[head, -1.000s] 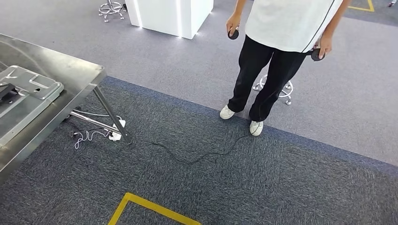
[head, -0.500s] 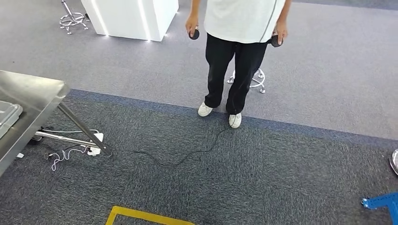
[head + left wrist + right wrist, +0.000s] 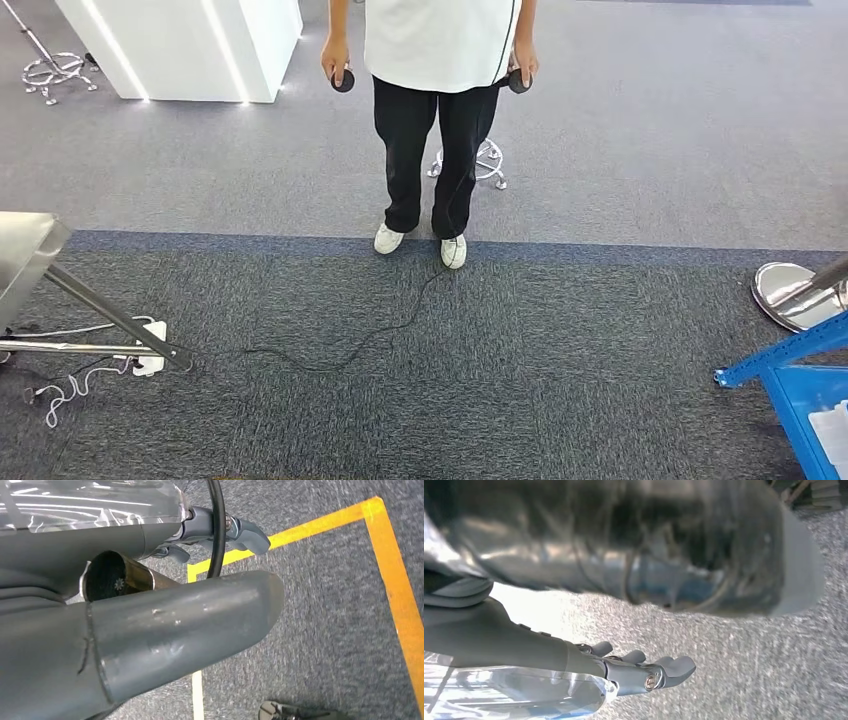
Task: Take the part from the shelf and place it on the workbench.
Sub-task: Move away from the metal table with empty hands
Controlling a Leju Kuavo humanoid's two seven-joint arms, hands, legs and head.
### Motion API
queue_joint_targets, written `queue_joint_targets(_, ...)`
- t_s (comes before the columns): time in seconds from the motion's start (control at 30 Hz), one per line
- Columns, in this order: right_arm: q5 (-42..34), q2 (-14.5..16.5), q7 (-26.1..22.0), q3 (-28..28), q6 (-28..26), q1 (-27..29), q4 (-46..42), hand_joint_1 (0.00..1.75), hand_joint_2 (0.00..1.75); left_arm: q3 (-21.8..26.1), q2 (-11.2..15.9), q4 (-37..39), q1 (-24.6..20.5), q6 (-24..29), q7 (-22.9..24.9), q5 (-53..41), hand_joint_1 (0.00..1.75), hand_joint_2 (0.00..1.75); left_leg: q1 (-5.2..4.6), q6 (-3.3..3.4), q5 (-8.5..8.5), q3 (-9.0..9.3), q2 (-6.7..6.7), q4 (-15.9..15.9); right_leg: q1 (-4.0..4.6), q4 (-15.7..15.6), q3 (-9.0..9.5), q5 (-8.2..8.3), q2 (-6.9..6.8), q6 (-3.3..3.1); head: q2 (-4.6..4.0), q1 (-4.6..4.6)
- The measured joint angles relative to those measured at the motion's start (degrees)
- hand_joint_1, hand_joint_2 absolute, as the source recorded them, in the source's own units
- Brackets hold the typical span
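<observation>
The steel workbench [image 3: 25, 250] shows just a corner at the left edge of the head view. A blue shelf frame [image 3: 790, 350] enters at the lower right, with something white on its blue board; I cannot tell whether that is the part. My left hand [image 3: 150, 580] hangs over the carpet and a yellow floor line [image 3: 395, 595], its fingers [image 3: 240, 530] stretched out and holding nothing. My right hand [image 3: 574, 655] also hangs over the carpet, fingers [image 3: 659, 672] straight and apart, with nothing in it.
A person [image 3: 440, 60] in a white shirt and black trousers stands straight ahead, a dark round controller in each hand. A black cable [image 3: 350, 350] trails across the carpet to a power strip [image 3: 150, 360] under the bench. A silver round base [image 3: 795, 295] stands by the shelf.
The camera has swung to the right: the workbench and its grey part slid out at the left, and the blue shelf came in at the right. The person now stands at the centre.
</observation>
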Motion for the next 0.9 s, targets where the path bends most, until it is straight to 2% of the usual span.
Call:
queue_joint_targets(0.07,0.2,-0.1,0.1,0.0,-0.1,-0.1,0.0,0.0,0.0,0.1,0.0,0.0,0.1,0.2,-0.1,0.3,0.0,0.0,-0.09,0.54,0.3,0.11,1.51,-0.5,0.14,5.5,-2.67,-3.23,-3.35,0.24,0.0,0.15)
queue_joint_targets(0.1,0.3,-0.1,0.1,0.0,-0.2,-0.2,0.0,0.0,0.0,0.2,0.0,0.1,0.2,0.2,-0.1,0.4,0.0,0.0,-0.18,0.65,0.28,0.07,2.29,-0.5,0.07,9.2,-4.53,-5.03,-4.29,0.4,0.0,0.22)
queue_joint_targets(0.13,0.4,-0.1,0.1,0.0,-0.3,-0.2,0.0,0.0,0.0,0.2,0.0,0.1,0.2,0.3,-0.1,0.4,0.0,0.0,-0.26,0.69,0.22,0.03,3.12,-0.5,-0.08,12.3,-6.02,-6.12,-4.72,0.58,0.0,0.22)
queue_joint_targets(0.17,0.5,-0.2,0.1,0.0,-0.4,-0.2,0.1,0.0,0.0,0.3,0.0,0.2,0.3,0.3,-0.1,0.5,0.0,0.0,-0.31,0.67,0.12,0.06,3.92,-0.4,-0.24,13.7,-6.66,-6.21,-4.99,0.74,0.0,0.22)
queue_joint_targets(0.2,0.5,-0.3,0.1,0.0,-0.4,-0.2,0.1,0.0,0.0,0.3,0.0,0.2,0.3,0.3,-0.1,0.5,0.0,0.0,-0.32,0.6,0.0,0.13,4.66,-0.4,-0.42,12.9,-6.18,-5.25,-5.25,0.88,0.0,0.22)
queue_joint_targets(0.23,0.6,-0.4,0.0,-0.1,-0.5,-0.1,0.1,0.0,0.0,0.3,0.0,0.2,0.2,0.4,-0.1,0.6,0.0,0.0,-0.3,0.45,-0.16,0.28,5.32,-0.4,-0.57,9.8,-4.47,-3.43,-5.79,0.97,0.0,0.22)
queue_joint_targets(0.3,0.6,-0.7,-0.1,-0.3,-0.6,-0.1,0.1,0.0,0.0,0.3,0.0,0.3,0.2,0.4,0.0,0.6,0.0,0.0,-0.43,-0.12,-0.62,0.64,6.48,-0.2,-0.58,1.9,-0.28,-0.41,-8.26,0.84,0.0,0.21)
queue_joint_targets(0.33,0.6,-0.7,-0.1,-0.3,-0.6,-0.2,0.1,0.0,0.0,0.3,0.0,0.3,0.2,0.4,0.1,0.6,0.0,0.0,-0.52,-0.49,-0.87,0.82,6.95,-0.2,-0.43,-0.6,1.08,0.28,-9.17,0.58,0.0,0.2)
queue_joint_targets(0.37,0.6,-0.7,-0.2,-0.4,-0.6,-0.3,0.1,0.0,0.0,0.3,0.0,0.3,0.2,0.4,0.2,0.6,0.0,0.0,-0.62,-0.86,-1.08,1.0,7.38,-0.2,-0.23,-1.6,1.57,0.32,-9.67,0.29,0.0,0.18)
queue_joint_targets(0.43,0.7,-0.8,-0.2,-0.5,-0.7,-0.2,0.1,0.0,0.0,0.3,0.0,0.3,0.1,0.4,0.3,0.6,0.0,0.0,-0.58,-1.53,-1.32,1.59,8.3,-0.4,0.04,-1.7,1.59,0.32,-8.61,-0.39,0.0,0.16)
queue_joint_targets(0.47,0.7,-0.8,-0.2,-0.6,-0.7,-0.2,0.1,0.0,0.0,0.3,0.0,0.3,0.0,0.4,0.4,0.6,0.0,0.0,-0.43,-1.86,-1.63,1.78,7.98,-0.1,-0.02,-2.0,1.68,0.44,-8.01,-0.73,0.0,0.15)
queue_joint_targets(0.5,0.8,-0.8,-0.2,-0.6,-0.7,-0.2,0.1,0.0,0.0,0.3,0.0,0.3,0.0,0.5,0.3,0.6,0.0,0.0,-0.28,-2.12,-2.41,1.56,6.89,0.8,-0.11,-2.2,1.78,0.59,-7.4,-1.16,0.0,0.13)
queue_joint_targets(0.53,0.8,-0.8,-0.1,-0.7,-0.7,-0.2,0.1,0.0,0.0,0.3,0.0,0.3,0.0,0.5,0.2,0.7,0.0,0.0,-0.15,-2.31,-3.81,0.68,5.36,2.8,-0.26,-2.4,1.87,0.74,-6.81,-1.54,0.0,0.1)
queue_joint_targets(0.57,0.9,-0.8,-0.1,-0.8,-0.7,-0.3,0.1,0.0,0.0,0.3,0.0,0.3,0.0,0.5,0.1,0.8,0.0,0.0,-0.05,-2.42,-5.65,-0.82,3.64,6.1,-0.28,-2.5,1.88,0.82,-6.23,-1.85,0.0,0.08)
queue_joint_targets(0.6,0.9,-0.9,0.0,-0.9,-0.7,-0.4,0.1,0.0,0.0,0.3,0.1,0.3,0.1,0.5,0.0,1.0,0.0,0.0,-0.04,-2.45,-7.59,-2.78,2.61,10.0,-0.21,-2.5,1.83,0.83,-5.57,-2.09,0.0,0.07)
queue_joint_targets(0.63,1.0,-0.9,0.0,-0.9,-0.7,-0.4,0.1,0.0,0.0,0.3,0.1,0.3,0.2,0.5,-0.1,1.1,0.0,0.0,-0.04,-2.46,-8.94,-4.66,2.23,13.7,-0.11,-2.4,1.79,0.81,-4.8,-2.21,0.0,0.07)
queue_joint_targets(0.67,1.0,-0.9,0.1,-1.0,-0.7,-0.4,0.1,0.0,0.0,0.3,0.1,0.4,0.3,0.5,-0.1,1.2,0.0,0.0,-0.04,-2.42,-9.26,-5.96,2.12,16.0,0.0,-2.3,1.79,0.78,-3.94,-2.28,0.0,0.07)
queue_joint_targets(0.7,1.0,-0.9,0.1,-1.0,-0.7,-0.4,0.1,0.0,0.0,0.3,0.1,0.4,0.4,0.5,-0.1,1.3,0.0,0.0,-0.04,-2.33,-8.4,-6.34,2.07,16.2,0.06,-2.2,1.81,0.74,-3.05,-2.29,0.0,0.07)
queue_joint_targets(0.73,1.0,-0.9,0.1,-1.1,-0.7,-0.3,0.1,0.0,0.0,0.3,0.1,0.4,0.4,0.5,-0.1,1.3,0.0,0.0,-0.04,-2.19,-6.49,-5.7,1.9,14.2,0.1,-2.1,1.86,0.68,-2.16,-2.25,0.0,0.06)
queue_joint_targets(0.77,1.0,-0.9,0.1,-1.2,-0.6,-0.3,0.1,0.0,0.0,0.3,0.2,0.4,0.4,0.5,-0.1,1.3,0.0,0.0,-0.03,-2.0,-4.06,-4.32,1.36,10.7,0.09,-2.0,1.91,0.6,-1.32,-2.17,0.0,0.06)
queue_joint_targets(0.8,1.0,-0.9,0.2,-1.3,-0.6,-0.3,0.1,0.0,0.0,0.3,0.2,0.4,0.4,0.5,-0.1,1.3,0.0,0.0,-0.04,-1.76,-2.16,-2.81,0.19,6.8,0.15,-1.7,1.87,0.48,-0.55,-1.99,0.0,0.07)
queue_joint_targets(0.83,1.0,-0.9,0.2,-1.3,-0.6,-0.3,0.1,0.0,0.0,0.3,0.2,0.4,0.3,0.5,-0.1,1.3,0.0,0.0,-0.03,-1.58,-0.94,-1.62,-0.87,3.7,0.15,-1.5,1.72,0.41,0.19,-1.72,0.0,0.08)
queue_joint_targets(0.9,1.0,-0.9,0.4,-1.5,-0.6,-0.2,0.2,0.0,0.0,0.4,0.3,0.4,0.2,0.5,0.0,1.3,0.0,0.0,-0.21,-1.26,-0.58,-0.7,-2.04,1.2,0.01,-1.3,1.29,0.46,1.36,-1.0,0.0,0.08)
